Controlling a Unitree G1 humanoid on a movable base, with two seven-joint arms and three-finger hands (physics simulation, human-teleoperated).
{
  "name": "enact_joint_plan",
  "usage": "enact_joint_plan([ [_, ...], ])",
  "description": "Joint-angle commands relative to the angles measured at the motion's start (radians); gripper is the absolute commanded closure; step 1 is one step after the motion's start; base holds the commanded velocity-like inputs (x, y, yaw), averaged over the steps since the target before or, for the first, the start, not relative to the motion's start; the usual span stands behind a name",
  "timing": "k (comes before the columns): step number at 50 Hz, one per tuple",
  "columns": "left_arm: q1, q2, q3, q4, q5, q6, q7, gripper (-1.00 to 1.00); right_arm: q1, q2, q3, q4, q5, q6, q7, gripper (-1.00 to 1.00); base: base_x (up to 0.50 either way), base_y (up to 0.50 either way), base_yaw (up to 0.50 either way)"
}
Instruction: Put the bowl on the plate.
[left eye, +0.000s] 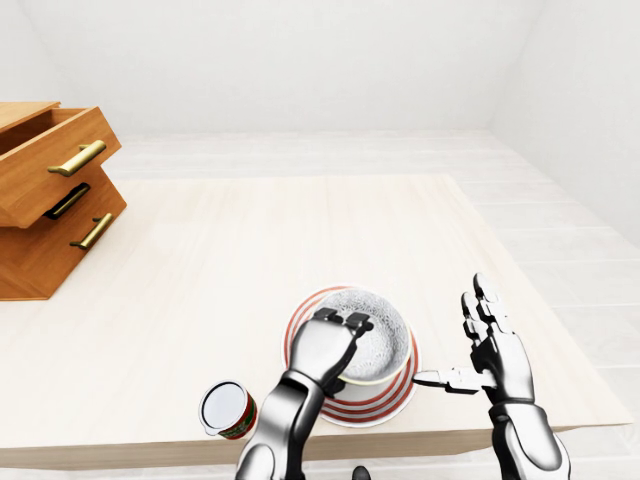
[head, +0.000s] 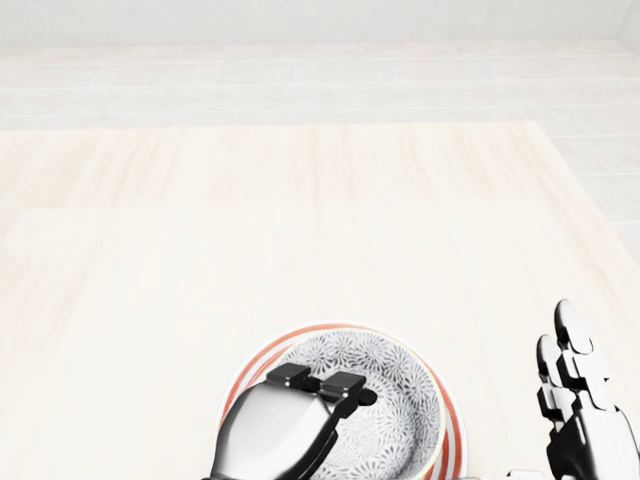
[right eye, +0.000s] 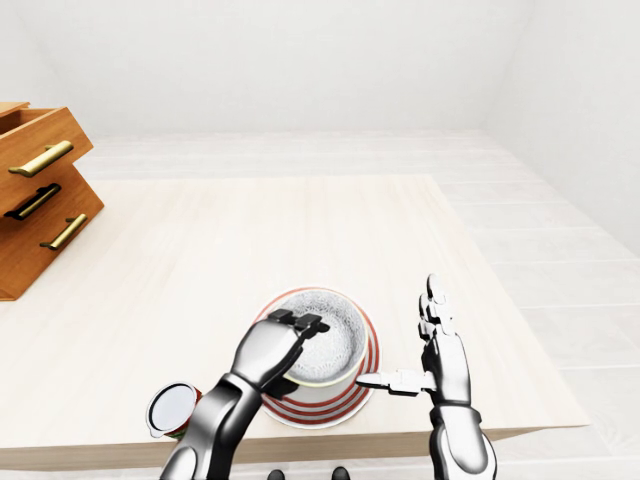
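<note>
— Where does the task stand?

— Late, I judge. The grey speckled ceramic bowl (left eye: 365, 335) sits over the round red-and-white striped plate (left eye: 398, 398) at the near edge of the pale wooden worktop (left eye: 250, 260). The left hand (left eye: 335, 343) has its fingers hooked over the bowl's near-left rim, gripping it. What is left looks like letting go.

— And the right hand?

— The right hand (left eye: 488, 345) stands just to the right of the plate, fingers spread wide, holding nothing, thumb pointing toward the plate's edge.

— So the next move?

— Opening the left fingers and lifting the hand clear without dragging the rim, so the bowl stays centred.

— Anything unclear?

— Whether the bowl's base already rests flat on the plate; the hand and the bowl's wall hide the contact. The head view cuts off the plate's near side. A small red can with a white top (left eye: 226, 408) stands left of the plate, partly behind the left arm. A wooden drawer chest with brass handles (left eye: 50, 200) is cut by the far-left edge.
</note>
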Motion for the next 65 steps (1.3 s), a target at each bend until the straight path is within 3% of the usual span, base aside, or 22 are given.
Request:
enact_joint_plan([
  [1,0.028,0.018,0.002,-0.057,0.009,0.012,-0.034,-0.28,-0.004,-0.002,0.001,0.002,0.002,0.000,0.000,-1.00,0.00,0.00,0.00],
  [3,0.033,0.022,0.002,-0.068,0.010,0.014,-0.040,-0.21,-0.003,-0.003,0.000,0.001,0.002,0.000,0.000,-1.00,0.00,0.00,0.00],
  [33,0.118,0.083,0.008,-0.189,0.025,0.032,-0.070,-0.19,-0.008,-0.004,0.008,0.003,0.001,-0.001,-0.004,-1.00,0.00,0.00,0.00],
  [53,0.108,0.075,0.024,-0.235,0.034,0.032,-0.119,-0.16,-0.012,-0.009,0.015,0.016,0.001,-0.007,-0.011,-1.00,0.00,0.00,0.00],
  [65,0.114,0.074,0.037,-0.325,0.050,0.032,-0.190,-0.17,-0.006,-0.009,0.015,0.014,0.004,-0.012,-0.009,-1.00,0.00,0.00,0.00],
])
